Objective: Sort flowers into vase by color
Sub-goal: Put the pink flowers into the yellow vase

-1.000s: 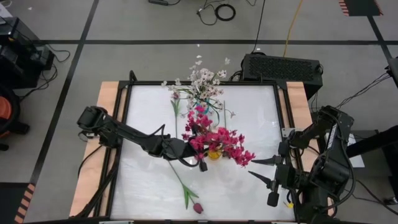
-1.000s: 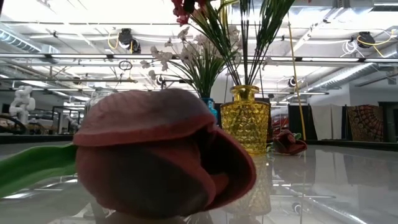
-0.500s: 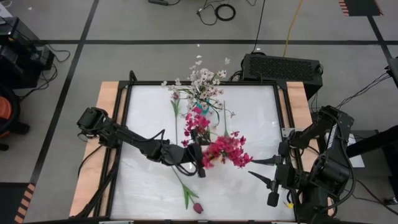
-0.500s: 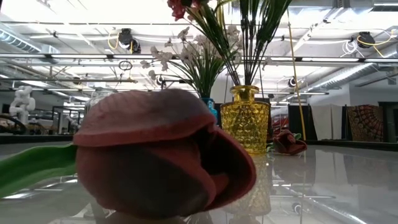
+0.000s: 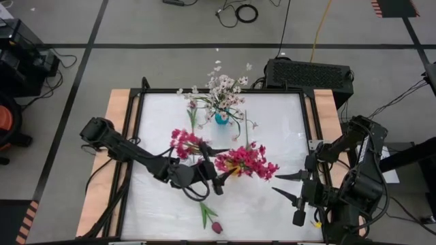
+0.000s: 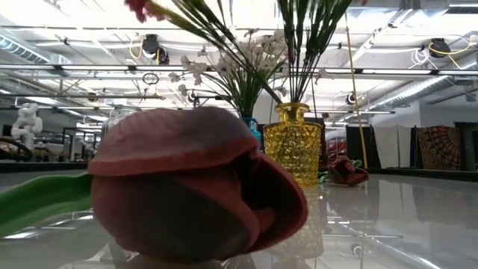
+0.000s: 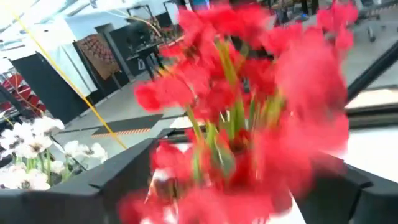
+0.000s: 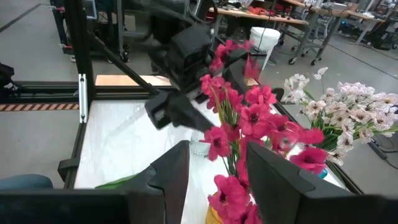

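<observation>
Flowers are partly sorted: the white sprays (image 5: 223,88) stand in the blue vase (image 5: 221,118), and a magenta bunch (image 5: 246,162) stands in the yellow vase (image 6: 293,142) at the table's middle. One more magenta stem (image 5: 185,141) leans well out to the left, its foot apparently at the yellow vase's neck. A dark tulip (image 5: 216,227) lies near the front edge. The left gripper (image 5: 212,178) is just beside the yellow vase, under the leaning stem; it is opening, not clamped on that stem. The right gripper (image 5: 286,185) waits partly open at the table's right edge. To do this step well, I judge the stem should be stood upright slowly and kept low, so the crowded vase does not tip
</observation>
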You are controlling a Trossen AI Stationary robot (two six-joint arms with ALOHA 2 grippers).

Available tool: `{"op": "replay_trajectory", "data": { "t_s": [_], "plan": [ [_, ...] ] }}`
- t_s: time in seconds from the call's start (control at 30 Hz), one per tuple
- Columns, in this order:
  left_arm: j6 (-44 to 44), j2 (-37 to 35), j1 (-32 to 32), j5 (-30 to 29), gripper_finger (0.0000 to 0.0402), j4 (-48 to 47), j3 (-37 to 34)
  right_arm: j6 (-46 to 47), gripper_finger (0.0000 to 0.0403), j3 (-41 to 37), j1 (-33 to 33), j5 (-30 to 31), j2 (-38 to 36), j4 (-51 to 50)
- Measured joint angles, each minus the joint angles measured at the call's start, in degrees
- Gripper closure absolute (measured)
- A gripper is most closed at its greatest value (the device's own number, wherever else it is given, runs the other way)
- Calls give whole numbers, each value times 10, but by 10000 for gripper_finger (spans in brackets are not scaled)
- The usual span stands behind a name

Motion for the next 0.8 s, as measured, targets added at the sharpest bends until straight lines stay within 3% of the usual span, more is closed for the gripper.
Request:
{"op": "replay_trajectory", "data": {
  "t_s": [0.17, 0.4, 0.6, 0.8],
  "plan": [
    [10, -4, -5, 0, 36, -1, 11, -1, 252, -8, 0, 0, 0, 1],
    [1, -4, -4, 22, 33, -1, 18, -4, 252, -8, -1, 0, 0, 5],
    [-66, -4, 12, 120, 33, -1, 18, -4, 252, -8, -1, 1, 0, 5],
    [-128, -4, 25, 152, 33, -1, 18, -4, 252, -8, -1, 0, 0, 6]
  ]
}}
